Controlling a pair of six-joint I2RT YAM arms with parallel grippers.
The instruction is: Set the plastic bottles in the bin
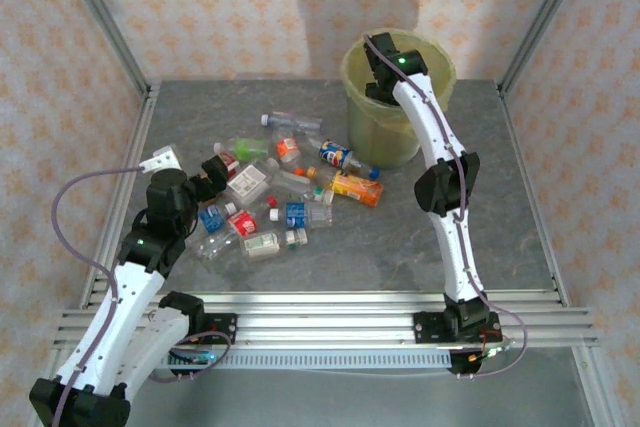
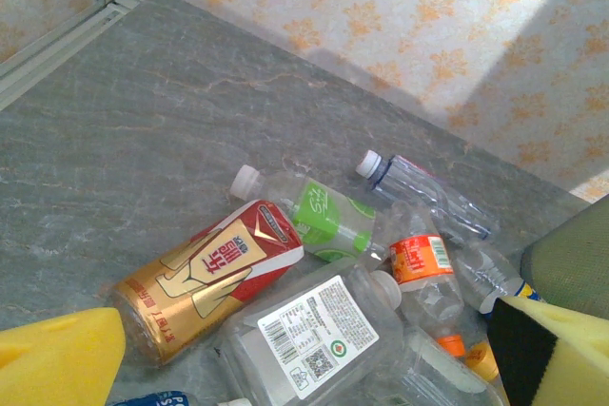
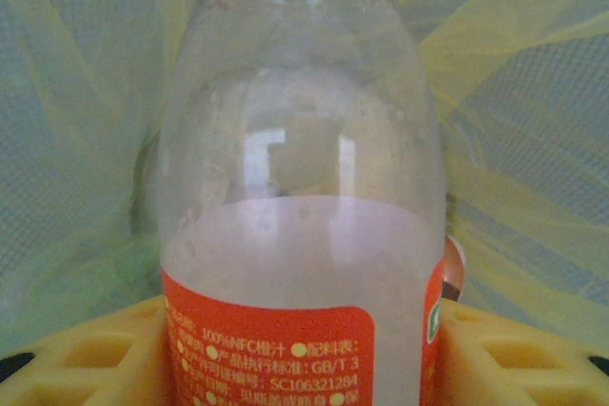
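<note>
Clear plastic bottles (image 1: 280, 197) heaped on bench (image 1: 500, 227), left of yellow-green-lined round bin (image 1: 372, 135); orange-labelled bottle (image 3: 300, 187) surrounded by bin liner.

Clear bottle (image 3: 295, 187), orange label; bin (image 1: 375, 129) liner yellow-green — table (image 1: 380, 247) grey, marbled; walls (image 1: 250, 7) cream, orange floral print.

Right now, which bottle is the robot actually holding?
The clear orange-labelled bottle, being let go by the right gripper over the bin; all the others lie loose on the table.

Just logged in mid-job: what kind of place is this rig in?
Likely a lab test cell: aluminium frame rails, wallpaper-patterned panels around a grey table, bottles staged beside a lined bin.
</note>
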